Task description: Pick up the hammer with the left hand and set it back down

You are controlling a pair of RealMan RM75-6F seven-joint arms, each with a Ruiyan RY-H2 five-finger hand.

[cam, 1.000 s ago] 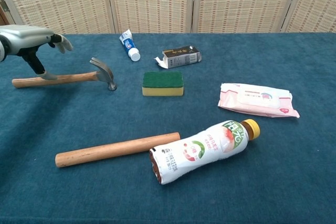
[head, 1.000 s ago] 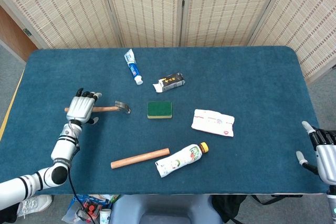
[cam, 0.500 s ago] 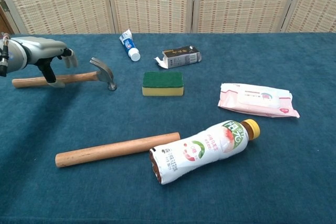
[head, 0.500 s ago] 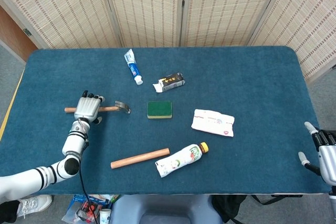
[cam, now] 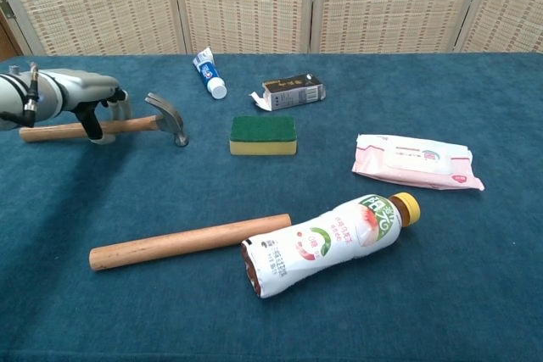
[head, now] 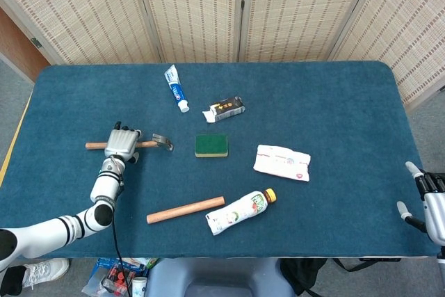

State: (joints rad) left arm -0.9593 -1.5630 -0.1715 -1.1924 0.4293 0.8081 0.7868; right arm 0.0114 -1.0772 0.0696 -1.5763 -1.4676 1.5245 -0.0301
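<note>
The hammer (head: 149, 144) lies flat on the blue table at the left, its wooden handle pointing left and its metal head (cam: 168, 118) to the right. My left hand (head: 122, 144) sits low over the middle of the handle. In the chest view the left hand (cam: 81, 91) straddles the handle, thumb on the near side and fingers on the far side, still apart. The hammer rests on the cloth. My right hand (head: 431, 199) hangs at the table's right front edge, fingers spread, holding nothing.
A toothpaste tube (head: 176, 88) and a small dark box (head: 224, 109) lie further back. A green sponge (head: 211, 145) sits right of the hammer head. A wooden rod (head: 185, 209), a drink bottle (head: 240, 211) and a wipes pack (head: 281, 163) lie nearer the front.
My left hand has slid right along the handle toward the head and dropped lower, its fingers now either side of the handle. The hammer has not moved. The right hand barely shifted.
</note>
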